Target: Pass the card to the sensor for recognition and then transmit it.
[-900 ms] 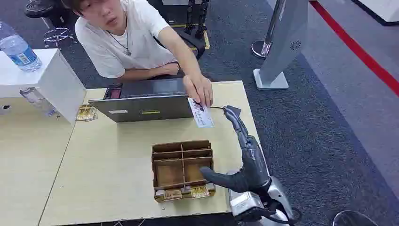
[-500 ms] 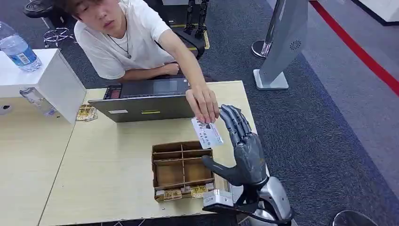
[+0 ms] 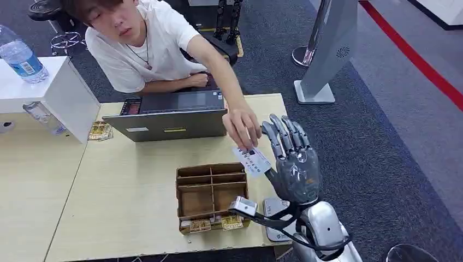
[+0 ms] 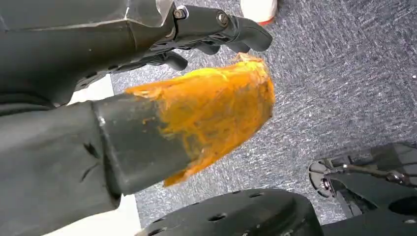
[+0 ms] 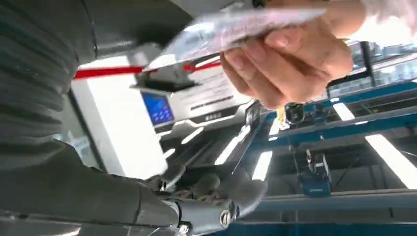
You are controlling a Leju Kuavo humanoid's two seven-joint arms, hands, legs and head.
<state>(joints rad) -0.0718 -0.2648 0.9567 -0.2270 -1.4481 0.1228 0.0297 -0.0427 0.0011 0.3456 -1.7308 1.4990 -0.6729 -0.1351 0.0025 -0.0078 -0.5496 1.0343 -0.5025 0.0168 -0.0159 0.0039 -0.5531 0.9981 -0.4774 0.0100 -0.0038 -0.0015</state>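
You are looking down at a tan table (image 3: 125,180) where a person (image 3: 147,49) in a white shirt is reaching across an open laptop (image 3: 166,123) and holding out a card (image 3: 252,160). The person's hand (image 3: 243,126) is pinching the card at its upper edge. The card is hanging above the table, just beside the right hand (image 3: 292,158), which is standing upright with its fingers (image 3: 285,134) spread wide and gripping nothing. Whether the card is touching the palm, you cannot tell.

In the right wrist view the card (image 5: 236,27) is showing as a pale blur with the person's fingers wrapped round it, and its print is unreadable.

A brown divided box (image 3: 211,196) is sitting just beside the right arm, its near right corner partly covered by the arm's wrist camera. A flat grey pad (image 3: 273,210) is lying under the wrist, mostly hidden.

A water bottle (image 3: 19,57) is standing on a white box (image 3: 49,90) at the far left.

The left hand (image 4: 216,34) is hanging over grey carpet, its fingers open and holding nothing, an orange-smeared thumb (image 4: 196,123) blocking much of it.
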